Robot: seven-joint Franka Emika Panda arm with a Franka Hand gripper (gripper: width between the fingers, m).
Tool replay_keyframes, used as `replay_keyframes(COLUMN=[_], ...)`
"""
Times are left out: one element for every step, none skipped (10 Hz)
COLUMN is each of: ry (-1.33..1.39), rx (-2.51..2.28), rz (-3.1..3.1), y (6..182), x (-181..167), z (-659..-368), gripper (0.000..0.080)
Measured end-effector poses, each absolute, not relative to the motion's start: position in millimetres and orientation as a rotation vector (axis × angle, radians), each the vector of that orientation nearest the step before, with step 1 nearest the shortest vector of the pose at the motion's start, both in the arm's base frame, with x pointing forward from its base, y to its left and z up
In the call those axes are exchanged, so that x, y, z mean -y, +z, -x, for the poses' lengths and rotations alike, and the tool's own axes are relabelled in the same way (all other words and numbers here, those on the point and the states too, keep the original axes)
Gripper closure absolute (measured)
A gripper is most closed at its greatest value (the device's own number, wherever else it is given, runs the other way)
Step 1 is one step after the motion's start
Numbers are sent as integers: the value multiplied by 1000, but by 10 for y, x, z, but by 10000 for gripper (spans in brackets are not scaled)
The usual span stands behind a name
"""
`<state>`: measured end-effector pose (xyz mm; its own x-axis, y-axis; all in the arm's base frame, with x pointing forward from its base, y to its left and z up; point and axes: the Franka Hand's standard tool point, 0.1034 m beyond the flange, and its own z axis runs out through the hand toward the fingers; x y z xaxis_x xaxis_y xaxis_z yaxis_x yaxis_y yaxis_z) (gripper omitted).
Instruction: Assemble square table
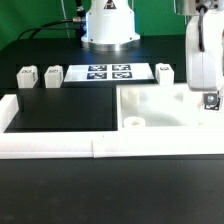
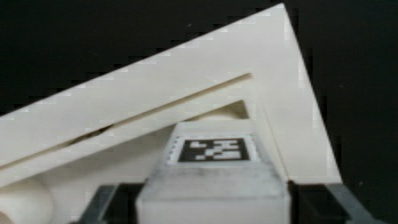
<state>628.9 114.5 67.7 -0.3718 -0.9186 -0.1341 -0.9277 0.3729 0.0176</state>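
The white square tabletop (image 1: 160, 108) lies at the exterior view's right, with a round socket (image 1: 133, 122) at its near corner. My gripper (image 1: 210, 100) hangs over the plate's far right part. In the wrist view a white leg (image 2: 217, 150) with a black-and-white tag stands between my dark fingers (image 2: 103, 205), in front of a corner of the tabletop (image 2: 196, 75). A dark finger shows on each side of the leg, and the gripper (image 2: 221, 200) is closed on it. Whether the leg's foot sits in a socket is hidden.
Three more tagged legs stand along the back: two on the left (image 1: 26, 76) (image 1: 53, 74) and one on the right (image 1: 164, 72). The marker board (image 1: 108, 73) lies between them. White border rails (image 1: 50, 148) frame the black work area; the robot base (image 1: 108, 25) is behind.
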Motion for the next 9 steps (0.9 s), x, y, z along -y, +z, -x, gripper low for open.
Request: replay_keyframes(ry=[137,137,137,136,133,128,130,131,131], rx=[-2517,-2514,-2503,-2438,-2416,-2403,-2405,-2406,-2404], rz=[1700,1705,1717,1778,1777,1774,1779,1783,1786], y=[674,672,684,835,1017,1123,1088,1069,1069], x=[-1146,-1146,-1167,-1285,-1342,-1336,-1332,-1335,-1336], z=[-6287,-6287,-6286,-6260,-6207,-6208,-6197,-6192,-6193], gripper=[270,188,157,157,152,152,150,150,150])
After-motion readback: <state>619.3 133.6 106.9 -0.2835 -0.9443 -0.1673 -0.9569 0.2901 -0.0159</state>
